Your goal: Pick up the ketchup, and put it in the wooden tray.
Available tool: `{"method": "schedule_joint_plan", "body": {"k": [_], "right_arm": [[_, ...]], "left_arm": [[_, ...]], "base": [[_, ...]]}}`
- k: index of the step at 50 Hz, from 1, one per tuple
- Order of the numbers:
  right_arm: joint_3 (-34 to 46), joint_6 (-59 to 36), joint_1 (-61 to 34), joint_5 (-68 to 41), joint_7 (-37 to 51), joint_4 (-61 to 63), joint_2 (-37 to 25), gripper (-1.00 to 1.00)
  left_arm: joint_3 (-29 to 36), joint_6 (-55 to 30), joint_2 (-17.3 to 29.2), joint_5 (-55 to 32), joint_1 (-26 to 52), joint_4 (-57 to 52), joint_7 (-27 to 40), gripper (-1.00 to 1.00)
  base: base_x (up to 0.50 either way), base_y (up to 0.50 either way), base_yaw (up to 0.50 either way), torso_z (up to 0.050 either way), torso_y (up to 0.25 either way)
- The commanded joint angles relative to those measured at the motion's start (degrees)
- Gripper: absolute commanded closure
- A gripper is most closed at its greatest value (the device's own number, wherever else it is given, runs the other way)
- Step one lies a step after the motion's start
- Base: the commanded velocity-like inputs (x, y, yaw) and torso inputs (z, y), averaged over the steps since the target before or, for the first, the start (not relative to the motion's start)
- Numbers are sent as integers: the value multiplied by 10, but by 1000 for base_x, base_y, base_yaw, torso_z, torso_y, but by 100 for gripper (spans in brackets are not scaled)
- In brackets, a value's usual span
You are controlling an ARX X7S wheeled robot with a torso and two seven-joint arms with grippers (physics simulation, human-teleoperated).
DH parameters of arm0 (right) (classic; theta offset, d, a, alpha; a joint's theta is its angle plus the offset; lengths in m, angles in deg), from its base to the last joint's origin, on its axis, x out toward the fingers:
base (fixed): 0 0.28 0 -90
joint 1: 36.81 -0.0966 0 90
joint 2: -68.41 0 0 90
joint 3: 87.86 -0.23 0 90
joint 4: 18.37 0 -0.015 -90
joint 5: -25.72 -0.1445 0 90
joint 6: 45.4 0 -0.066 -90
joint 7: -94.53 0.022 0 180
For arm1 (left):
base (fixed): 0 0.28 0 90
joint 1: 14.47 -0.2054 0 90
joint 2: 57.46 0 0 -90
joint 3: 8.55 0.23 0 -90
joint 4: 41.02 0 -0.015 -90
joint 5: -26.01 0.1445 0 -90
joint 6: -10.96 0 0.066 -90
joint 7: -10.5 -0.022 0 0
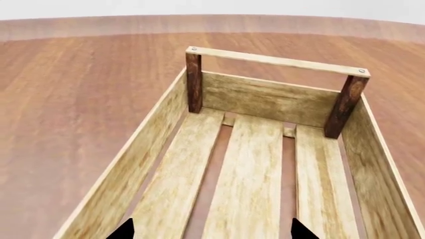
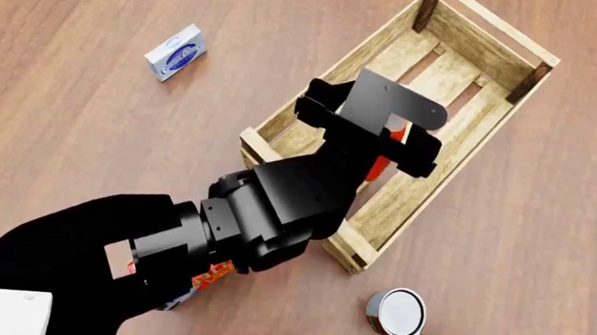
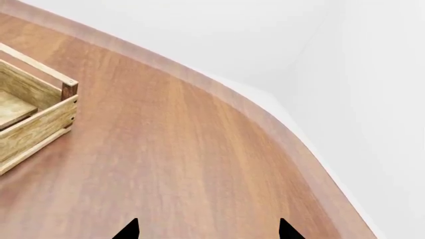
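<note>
my left gripper (image 2: 386,138) hangs over the wooden tray (image 2: 380,214) with the ketchup (image 2: 381,164) showing red just beneath it, inside the tray walls; step in hand is placement, and the next move calls for confirming release, then a straight lift clear. the left wrist view shows parted fingertips (image 1: 123,230) and bare slats only, whereas the head view alone shows the bottle, so i cannot tell whether contact remains; my right gripper (image 3: 206,231) is spread, holding nothing.

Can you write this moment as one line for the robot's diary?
left gripper: open, above wooden tray | ketchup: red part seen under it, within tray outline | right gripper: open, empty
</note>
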Motion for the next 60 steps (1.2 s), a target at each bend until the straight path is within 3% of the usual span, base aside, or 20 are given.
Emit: {"method": "schedule_joint_plan", "body": {"k": [1,60], "right_arm": [[1,3,0,3,-2,0,1,-100],[11,37,0,41,-18,0,18,-100]], "left_arm": [[0,-1,0,-5,6,2,-2,-100],[1,-13,0,-40,71,-39,12,-100]], "base": [[0,0,0,0,0],[0,0,0,0,0]]}}
